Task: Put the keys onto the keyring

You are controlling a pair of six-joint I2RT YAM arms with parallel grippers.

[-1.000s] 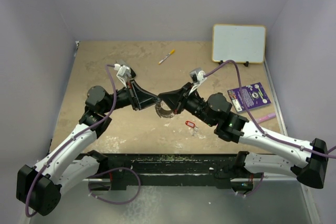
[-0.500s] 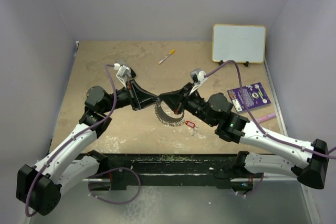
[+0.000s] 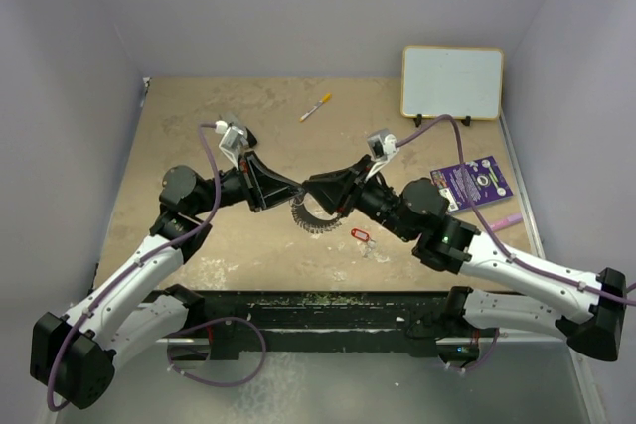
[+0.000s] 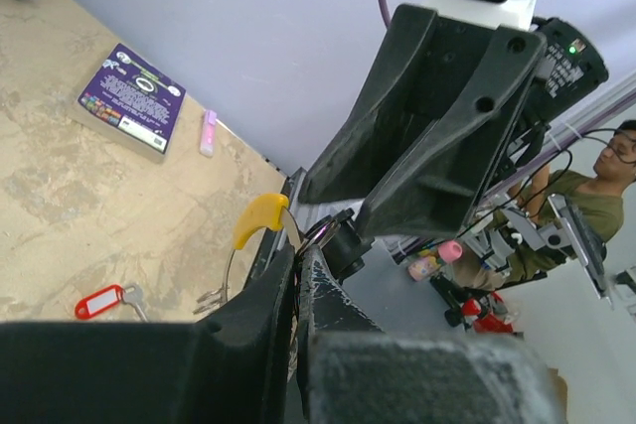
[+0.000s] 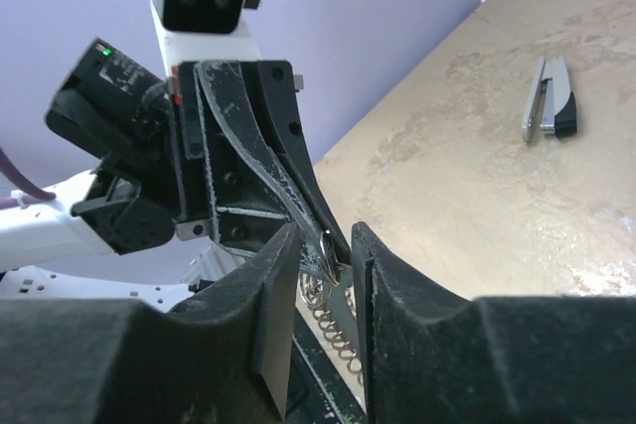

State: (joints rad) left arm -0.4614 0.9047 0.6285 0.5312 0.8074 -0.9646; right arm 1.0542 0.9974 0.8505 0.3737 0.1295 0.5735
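Note:
The keyring (image 3: pixel 310 219), a wire ring strung with small silver pieces, hangs between the two grippers above the table. My left gripper (image 3: pixel 295 189) is shut on its top; in the left wrist view (image 4: pixel 296 265) the ring's yellow arc (image 4: pixel 260 220) sticks out past the fingertips. My right gripper (image 3: pixel 312 187) faces it, open, its jaws standing either side of the ring's top (image 5: pixel 326 248) and the left fingertips, with a gap showing. The keys (image 3: pixel 361 236), small and silver with a red tag (image 4: pixel 99 301), lie on the table just right of the ring.
A whiteboard (image 3: pixel 452 81) stands at the back right. A yellow-tipped marker (image 3: pixel 316 107) lies at the back. A purple booklet (image 3: pixel 475 182) and a pink marker (image 3: pixel 502 222) lie right. A grey-black stapler (image 5: pixel 550 111) shows in the right wrist view.
The keyring has dropped from against the right gripper and hangs lower under the left fingertips. The right arm has shifted slightly up and right. The keys have not moved.

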